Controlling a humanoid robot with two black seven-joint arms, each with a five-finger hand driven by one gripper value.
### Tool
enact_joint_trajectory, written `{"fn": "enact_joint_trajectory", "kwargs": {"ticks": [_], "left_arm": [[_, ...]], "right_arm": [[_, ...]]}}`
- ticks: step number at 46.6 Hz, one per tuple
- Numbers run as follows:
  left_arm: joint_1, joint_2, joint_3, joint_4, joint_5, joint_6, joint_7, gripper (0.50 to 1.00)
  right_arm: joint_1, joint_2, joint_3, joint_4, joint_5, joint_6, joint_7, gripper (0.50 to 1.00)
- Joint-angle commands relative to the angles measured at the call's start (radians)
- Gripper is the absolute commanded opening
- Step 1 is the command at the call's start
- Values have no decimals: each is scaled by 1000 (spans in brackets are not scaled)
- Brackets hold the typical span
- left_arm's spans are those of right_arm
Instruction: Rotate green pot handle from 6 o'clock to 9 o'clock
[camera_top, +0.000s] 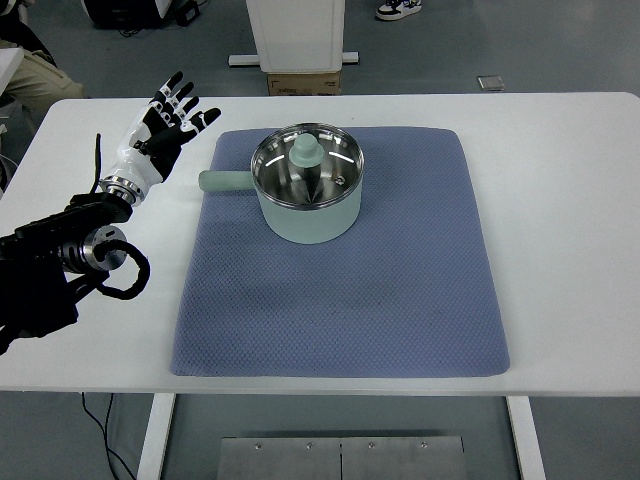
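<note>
The frame's left edge cuts off the left arm (45, 265), and a seated person (35, 70), apparently.

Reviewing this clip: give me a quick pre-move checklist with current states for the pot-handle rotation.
1. Green pot upright on the blue mat: ok.
2. Handle points to picture-left, the 9 o'clock side: ok.
3. Left hand off the handle, fingers spread, holding nothing: ok.
4. Lid seated on the pot: ok.
5. Right hand's position: cannot tell, out of view.
6. Mat lying flat on the white table: ok.
</note>
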Motion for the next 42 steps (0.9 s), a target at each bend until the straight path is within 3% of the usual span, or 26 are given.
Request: {"fn": "enact_joint_trajectory", "kwargs": {"ticks": [1,42], "left_arm": [[2,-1,-3,0,-1,2,0,1000],[38,-21,-24,0,5,-5,0,1000]], "right_arm": [[0,0,0,0,0,0,0,1000],[0,0,0,0,0,0,0,1000]]}}
